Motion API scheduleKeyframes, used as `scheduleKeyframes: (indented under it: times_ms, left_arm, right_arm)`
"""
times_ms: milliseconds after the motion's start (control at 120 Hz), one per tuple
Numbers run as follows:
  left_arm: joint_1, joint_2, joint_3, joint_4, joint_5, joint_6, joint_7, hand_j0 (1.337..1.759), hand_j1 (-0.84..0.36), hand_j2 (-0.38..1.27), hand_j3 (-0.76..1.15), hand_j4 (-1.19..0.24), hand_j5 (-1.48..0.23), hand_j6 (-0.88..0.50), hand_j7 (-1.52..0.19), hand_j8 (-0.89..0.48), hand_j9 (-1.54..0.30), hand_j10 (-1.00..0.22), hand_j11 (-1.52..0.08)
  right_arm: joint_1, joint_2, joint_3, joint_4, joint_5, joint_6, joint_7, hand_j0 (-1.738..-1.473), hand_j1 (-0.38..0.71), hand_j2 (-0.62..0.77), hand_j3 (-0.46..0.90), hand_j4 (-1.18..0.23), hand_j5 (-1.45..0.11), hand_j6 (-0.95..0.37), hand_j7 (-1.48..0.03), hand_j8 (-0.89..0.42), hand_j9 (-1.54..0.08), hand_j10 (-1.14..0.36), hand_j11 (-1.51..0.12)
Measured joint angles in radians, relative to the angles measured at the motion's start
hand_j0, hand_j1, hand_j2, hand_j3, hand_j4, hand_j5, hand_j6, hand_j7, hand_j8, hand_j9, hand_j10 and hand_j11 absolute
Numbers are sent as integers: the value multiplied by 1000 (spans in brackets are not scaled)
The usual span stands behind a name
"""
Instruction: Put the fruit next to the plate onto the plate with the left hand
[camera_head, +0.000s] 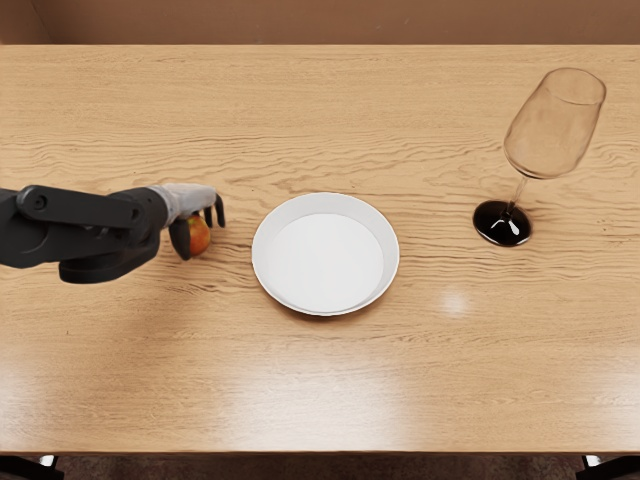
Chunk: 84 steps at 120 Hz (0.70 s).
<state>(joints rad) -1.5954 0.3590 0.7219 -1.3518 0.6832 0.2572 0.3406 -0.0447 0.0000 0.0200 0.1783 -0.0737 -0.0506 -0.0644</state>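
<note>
A small orange-red fruit (199, 236) lies on the wooden table just left of the white round plate (325, 206). My left hand (195, 215) reaches in from the left edge and sits over the fruit. Its fingers curl down around the fruit's top and far side, the thumb on the near left side. The fruit looks to be resting on the table and is partly hidden by the hand. Nothing lies on the plate. The right arm does not show.
A tall empty wine glass (545, 135) with a dark foot stands at the right, well away from the plate. The table's front edge runs along the bottom of the view.
</note>
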Motion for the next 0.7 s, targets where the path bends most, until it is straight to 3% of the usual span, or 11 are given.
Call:
scheduleKeyframes:
  times_ms: [125, 258, 425, 517, 700]
  left_arm:
    - [12, -12, 2, 21, 1, 1, -16, 1656, -218, 144, 0, -526, -678, -526, -677, -493, -690, -519, -689]
    - [12, -17, 2, 32, -2, 0, -21, 1656, -270, 226, 0, -580, -765, -515, -766, -419, -768, -578, -767]
    - [18, -20, 2, 40, -3, 0, -22, 1654, -290, 295, 0, -685, -906, -477, -909, -369, -912, -552, -914]
    - [17, -20, 4, 41, -13, 0, -23, 1650, -248, 241, 0, -748, -995, -454, -1000, -335, -1005, -537, -1016]
    - [17, -18, 11, 39, -21, 1, -24, 1646, -273, 299, 0, -840, -1042, -453, -1076, -307, -1107, -511, -1135]
  right_arm:
    - [0, 0, 0, 0, 0, 0, 0, -1658, -318, -5, 0, -26, -34, -26, -34, -26, -34, -26, -34]
    - [0, 0, 0, 0, 0, 0, 0, -1658, -318, -5, 0, -26, -34, -26, -34, -26, -34, -26, -34]
    - [0, 0, 0, 0, 0, 0, 0, -1658, -318, -5, 0, -26, -34, -26, -34, -26, -34, -26, -34]
    - [0, 0, 0, 0, 0, 0, 0, -1658, -318, -5, 0, -26, -34, -26, -34, -26, -34, -26, -34]
    - [0, 0, 0, 0, 0, 0, 0, -1658, -318, -5, 0, -26, -34, -26, -34, -26, -34, -26, -34]
